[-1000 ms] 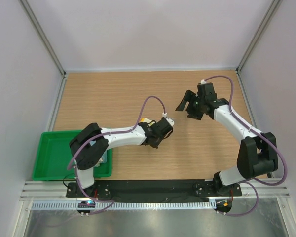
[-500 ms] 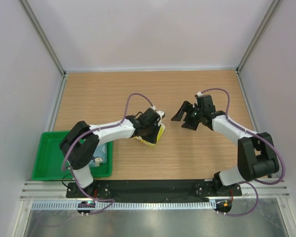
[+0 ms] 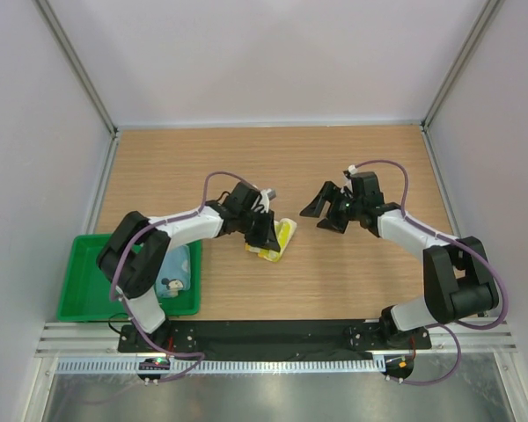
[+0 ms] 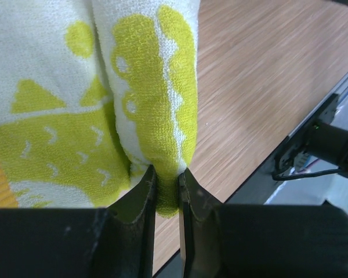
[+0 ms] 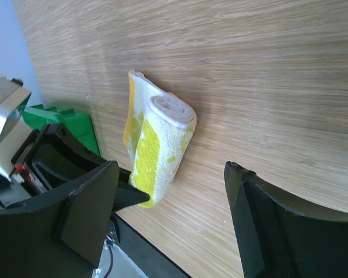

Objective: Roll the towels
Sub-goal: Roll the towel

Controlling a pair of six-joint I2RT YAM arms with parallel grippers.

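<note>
While the left pincer point(image 4: 167, 180) is clenching the very tip of the yellow-cream terry towel point(image 4: 156, 87) with its green and orange print, that towel is sitting as a loosely wound roll at the centre of the overhead frame, apparently resting on the light wood-grain desk point(image 3: 202, 167). The right pincer point(image 3: 321, 214) is hanging released, jaws wide, just right of the roll and grasping nothing.

Now the risk, as I'm judging it. That pinch is catching only a thin nub of cloth, so any pull may be slipping the terry straight out. The right wrist view is also showing a flat flap lying beside the wound part, and a sideways drag may be unwinding the roll rather than tightening it. And those wide right jaws, if they are coming in low, may be shoving the roll off line.

Down in the lower left of the overhead frame, the light blue cloth towel point(image 3: 181, 264) is lying inside the green plastic tray point(image 3: 88, 281), and whether it is rolled I cannot tell.

The desk is looking smooth and matte, and plain white walls point(image 3: 264, 61) with metal frame posts point(image 3: 75, 66) are boxing it in.
</note>
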